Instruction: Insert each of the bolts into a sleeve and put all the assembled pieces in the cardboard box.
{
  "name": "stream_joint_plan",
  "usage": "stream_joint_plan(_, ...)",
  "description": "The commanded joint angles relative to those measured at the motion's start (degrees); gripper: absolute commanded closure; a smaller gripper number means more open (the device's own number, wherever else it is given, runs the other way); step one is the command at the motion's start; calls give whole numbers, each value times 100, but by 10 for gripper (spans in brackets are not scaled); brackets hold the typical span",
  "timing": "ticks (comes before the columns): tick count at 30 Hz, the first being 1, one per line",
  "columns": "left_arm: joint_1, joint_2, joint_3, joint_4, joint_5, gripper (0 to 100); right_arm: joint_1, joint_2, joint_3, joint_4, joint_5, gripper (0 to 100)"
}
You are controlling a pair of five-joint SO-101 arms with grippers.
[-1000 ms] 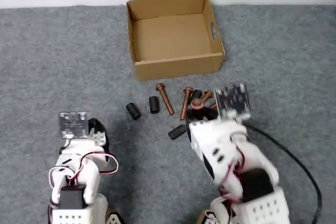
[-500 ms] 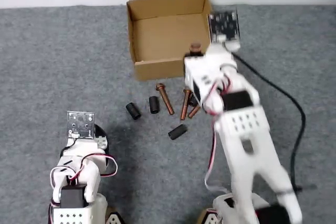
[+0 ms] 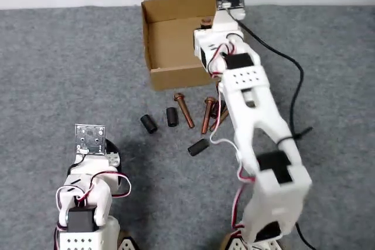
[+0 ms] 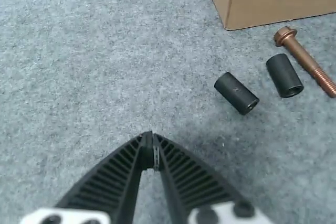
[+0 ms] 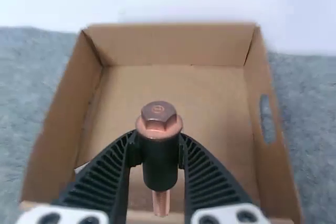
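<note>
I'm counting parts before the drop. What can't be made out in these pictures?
High view: the right arm covers part of the loose pile; the half-hidden bolt beside it may not be the last one.
Right wrist view: the right claw and its sleeved bolt hide the cardboard box floor beneath them.
Left wrist view: the frame edge cuts off the long bolt at its tip.

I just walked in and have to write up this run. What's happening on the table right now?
The right pincer is shut on a sleeved bolt, holding it upright over the open cardboard box. The left pincer is shut with nothing in it, low over the grey mat near two loose sleeves. Those sleeves and several loose bolts lie on the mat in front of the box, not yet assembled.
</note>
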State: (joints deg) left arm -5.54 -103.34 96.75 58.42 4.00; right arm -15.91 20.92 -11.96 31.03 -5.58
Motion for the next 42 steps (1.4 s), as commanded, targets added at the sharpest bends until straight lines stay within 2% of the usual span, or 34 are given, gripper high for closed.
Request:
stream_joint_plan(1,-44,0,-22,70,-53,995,40,514,-985,-154,-9,991)
stream_joint_plan(7,-44,0,-22,79,-53,995,57,1516,-1591,-101,9,991)
stream_joint_plan(11,-44,0,-22,88,-53,995,40,1859,-1591,365,466,990)
stream_joint_plan(20,-44,0,-22,88,-53,995,48,1991,-1600,664,571,986)
stream_joint_plan(24,-44,0,-22,88,-53,995,31,1991,-1600,708,571,890)
stream_joint_plan(27,-44,0,-22,88,-53,995,4,1921,-1741,1112,536,842)
stream_joint_plan(31,-44,0,-22,88,-62,995,-40,1754,-2092,1543,527,843)
stream_joint_plan(37,-44,0,-22,88,-62,995,-48,1305,-2479,2791,510,843)
stream_joint_plan(42,-44,0,-22,88,-62,995,-22,813,-2479,3600,-62,844)
